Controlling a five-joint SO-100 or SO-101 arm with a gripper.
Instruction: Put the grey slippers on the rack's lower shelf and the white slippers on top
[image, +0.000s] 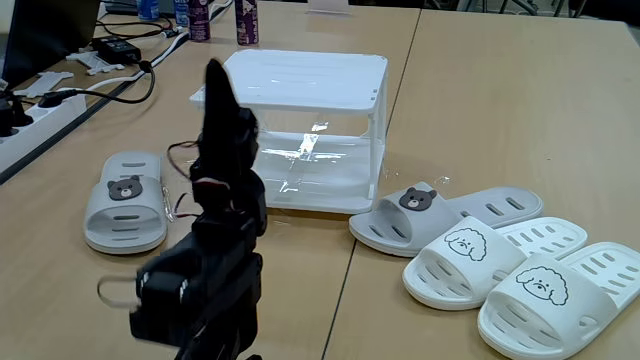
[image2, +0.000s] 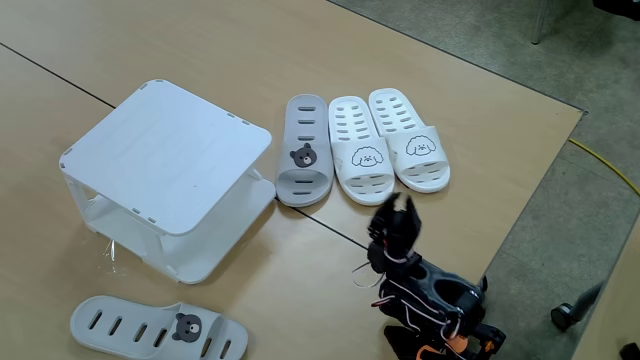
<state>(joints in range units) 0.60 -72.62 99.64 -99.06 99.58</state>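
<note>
The white rack (image: 305, 75) (image2: 165, 165) stands mid-table with both tiers bare. One grey slipper (image: 125, 200) (image2: 160, 332) with a bear face lies apart on the rack's left in a fixed view. The other grey slipper (image: 410, 215) (image2: 303, 150) lies close to the rack's right side. Beside it the two white slippers (image: 485, 262) (image2: 360, 150), (image: 560, 295) (image2: 410, 140) with dog faces lie side by side. My gripper (image: 214, 68) (image2: 395, 205) is raised in the air short of the slippers, looks shut and holds nothing.
A power strip (image: 40, 105) and cables (image: 120, 50) lie at the back left, with bottles (image: 222, 18) behind the rack. The table edge (image2: 520, 200) runs close behind the arm's base, with floor beyond it.
</note>
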